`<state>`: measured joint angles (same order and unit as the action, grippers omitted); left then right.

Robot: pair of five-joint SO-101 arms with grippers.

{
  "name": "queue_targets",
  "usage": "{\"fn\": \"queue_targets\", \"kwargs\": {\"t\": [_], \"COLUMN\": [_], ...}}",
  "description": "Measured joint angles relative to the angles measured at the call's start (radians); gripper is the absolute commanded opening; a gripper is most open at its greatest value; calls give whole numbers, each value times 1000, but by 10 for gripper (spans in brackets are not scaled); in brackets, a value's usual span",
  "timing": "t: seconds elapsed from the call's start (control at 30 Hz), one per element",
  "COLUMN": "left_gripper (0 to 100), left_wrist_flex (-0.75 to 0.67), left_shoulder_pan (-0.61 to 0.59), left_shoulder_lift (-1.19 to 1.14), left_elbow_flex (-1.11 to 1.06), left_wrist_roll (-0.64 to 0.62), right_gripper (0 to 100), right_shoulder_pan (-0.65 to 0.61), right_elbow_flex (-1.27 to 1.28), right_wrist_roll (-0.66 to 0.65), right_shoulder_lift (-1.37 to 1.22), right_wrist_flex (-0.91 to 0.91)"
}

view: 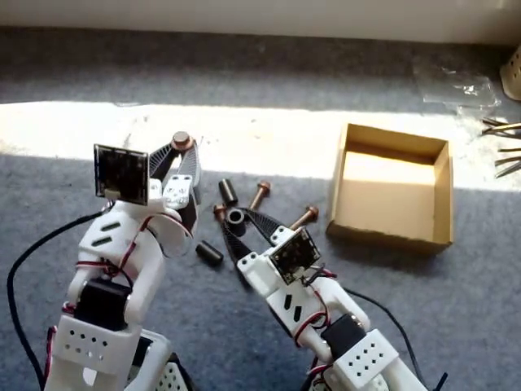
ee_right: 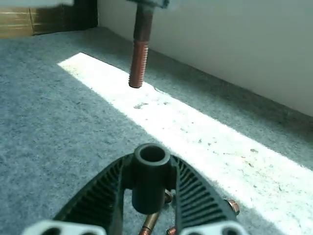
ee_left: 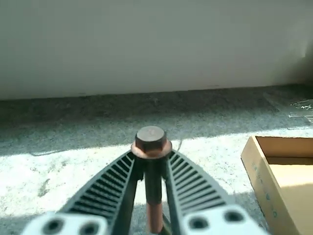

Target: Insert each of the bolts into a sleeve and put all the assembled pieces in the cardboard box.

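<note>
The right arm (view: 293,305) leans forward. The right jaws pinch an upright sleeve (ee_right: 149,186), hole up, well above the gray surface (view: 456,285). A loose sleeve (view: 209,252) lies just beside the right jaws, on the left arm's side. Just past their tips lie another sleeve (view: 227,191) and a loose bolt (view: 260,194). A second loose bolt (view: 305,217) lies between the right jaws and the cardboard box (view: 389,230), near its left wall.

The left arm (view: 122,244) stands taller, and the left jaws are lifted. They pinch a bolt (ee_left: 151,139) under its head, thread end down. Its tip hangs above and beyond the upright sleeve, with air between them. Past the left jaws a wide sunny strip of surface stops short of the wall (ee_left: 156,44). The box is open on top and sits well apart from the left jaws.
</note>
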<state>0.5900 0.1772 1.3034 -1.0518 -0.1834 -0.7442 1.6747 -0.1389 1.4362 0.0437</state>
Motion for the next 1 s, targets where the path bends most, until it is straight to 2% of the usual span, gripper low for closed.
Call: {"fn": "queue_targets", "kwargs": {"t": [0.17,0.43,0.67,0.83,1.0], "left_gripper": [5,5,5,5,5], "left_wrist_flex": [-63,-189,-198,-198,-196], "left_shoulder_pan": [64,77,84,176,184], "left_shoulder_lift": [68,81,83,83,157], "left_elbow_flex": [-60,-160,-163,-164,-164], "left_wrist_roll": [3,3,2,3,3], "right_gripper": [5,5,5,5,5], "right_shoulder_pan": [0,0,0,0,0], "right_elbow_flex": [0,0,0,0,0], "right_wrist_roll": [0,0,0,0,0], "right_shoulder_lift": [0,0,0,0,0], "right_wrist_flex": [0,0,0,0,0]}}
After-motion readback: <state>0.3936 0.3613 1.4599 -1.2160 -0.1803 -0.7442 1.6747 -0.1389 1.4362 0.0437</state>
